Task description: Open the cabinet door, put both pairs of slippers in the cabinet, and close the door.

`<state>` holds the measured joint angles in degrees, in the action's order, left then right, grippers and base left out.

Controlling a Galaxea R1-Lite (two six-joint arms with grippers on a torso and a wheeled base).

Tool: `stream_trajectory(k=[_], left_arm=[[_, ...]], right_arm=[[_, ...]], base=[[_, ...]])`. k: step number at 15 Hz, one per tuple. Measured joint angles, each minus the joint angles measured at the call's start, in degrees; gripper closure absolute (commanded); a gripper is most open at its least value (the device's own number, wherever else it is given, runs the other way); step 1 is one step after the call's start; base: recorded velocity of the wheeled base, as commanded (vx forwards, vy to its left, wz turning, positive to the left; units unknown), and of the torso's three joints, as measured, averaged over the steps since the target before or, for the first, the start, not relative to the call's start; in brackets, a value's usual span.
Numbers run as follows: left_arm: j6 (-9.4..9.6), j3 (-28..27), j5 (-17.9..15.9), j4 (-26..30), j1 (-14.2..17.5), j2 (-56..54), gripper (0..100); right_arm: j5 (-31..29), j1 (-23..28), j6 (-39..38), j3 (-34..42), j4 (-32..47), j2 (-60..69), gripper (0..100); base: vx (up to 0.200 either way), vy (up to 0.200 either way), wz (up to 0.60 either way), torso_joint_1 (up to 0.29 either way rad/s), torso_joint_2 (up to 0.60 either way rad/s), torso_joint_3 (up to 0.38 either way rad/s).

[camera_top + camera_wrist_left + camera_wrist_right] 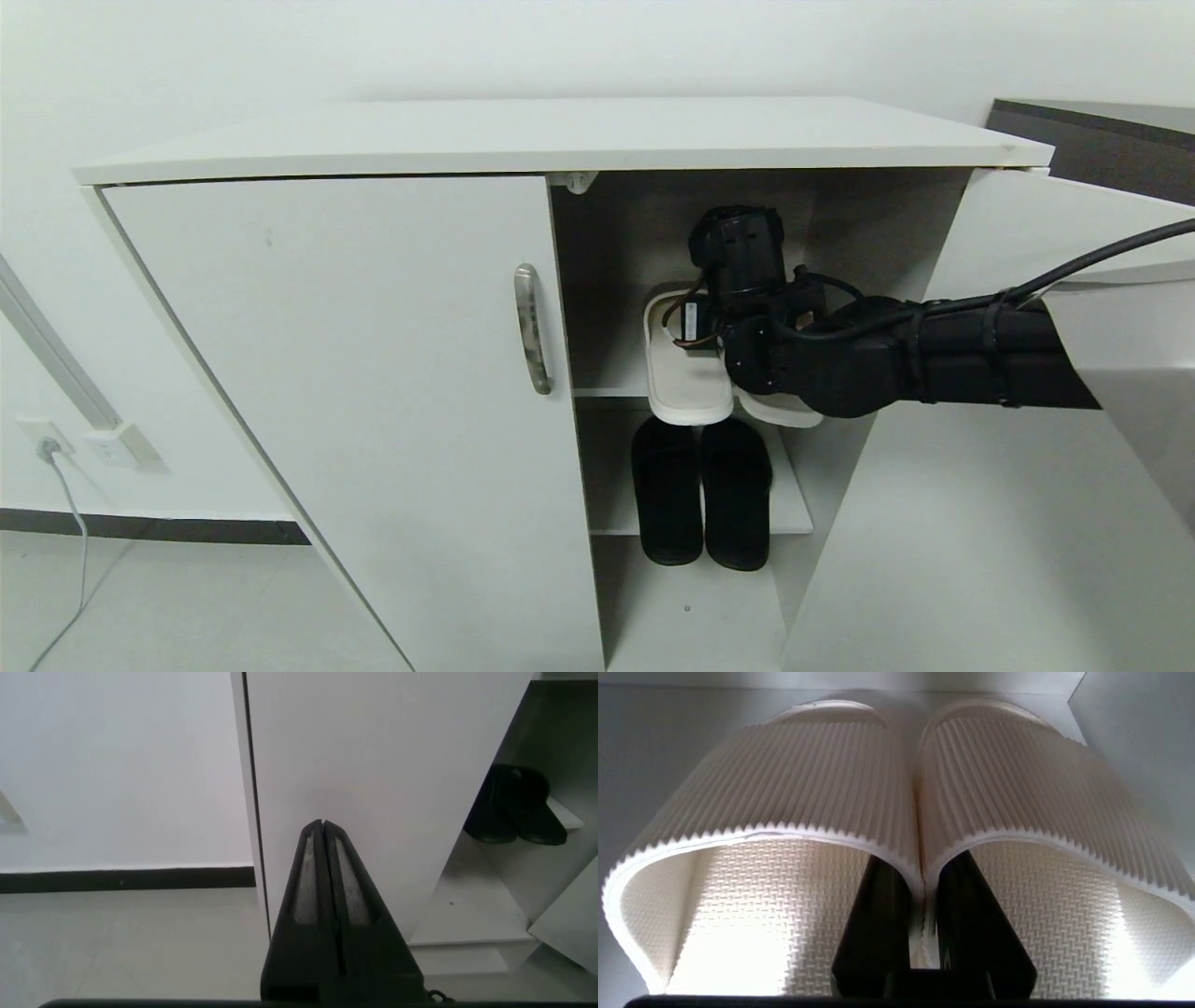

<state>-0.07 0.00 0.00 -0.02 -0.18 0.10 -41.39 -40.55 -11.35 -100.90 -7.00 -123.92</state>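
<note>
**White pair gripped at the upper shelf, heels past the edge**

The right fingers (878,924) are closed on the white slippers (689,373). One finger sits inside each slipper, and together they pinch the two inner strap walls. The toes point ahead of the fingers, into the cabinet (560,140). The heels trail behind them, past the front edge of the upper shelf (607,392). Whether the soles already rest on that shelf cannot be told.

Below the fingers, the black slippers (700,490) lie side by side on the lower shelf (794,504). The left fingers (306,887) are closed on nothing, pointing at the closed door (327,373), with the black pair off to one side.

Several things matter from here:

- **Release:** with the heels overhanging, the pair would likely tip forward off the shelf and land on the black slippers.
- **Withdrawal:** each finger lies under a strap, so pulling straight back may drag the slippers out again.
- **Closing:** heels left proud of the shelf could block the open door (934,560), and the arm passes close beside that door.
</note>
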Motion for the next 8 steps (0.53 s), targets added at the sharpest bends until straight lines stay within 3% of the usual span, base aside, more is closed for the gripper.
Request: stream_trajectory(k=[5, 6, 8], left_arm=[[0.00, 0.00, 0.00, 0.02, 0.00, 0.00, 100], [0.00, 0.00, -0.02, 0.00, 0.00, 0.00, 100], [-0.02, 0.00, 0.00, 0.02, 0.00, 0.00, 100]], right_arm=[[0.00, 0.06, 0.00, 0.05, 0.00, -0.26, 100], [0.00, 0.04, 0.00, 0.07, 0.00, -0.30, 0], [0.00, 0.09, 0.00, 0.10, -0.06, -0.30, 0]], base=[[0.000, 0.000, 0.00, 0.000, 0.00, 0.000], [0.000, 0.000, 0.00, 0.000, 0.00, 0.000], [0.000, 0.000, 0.00, 0.000, 0.00, 0.000]])
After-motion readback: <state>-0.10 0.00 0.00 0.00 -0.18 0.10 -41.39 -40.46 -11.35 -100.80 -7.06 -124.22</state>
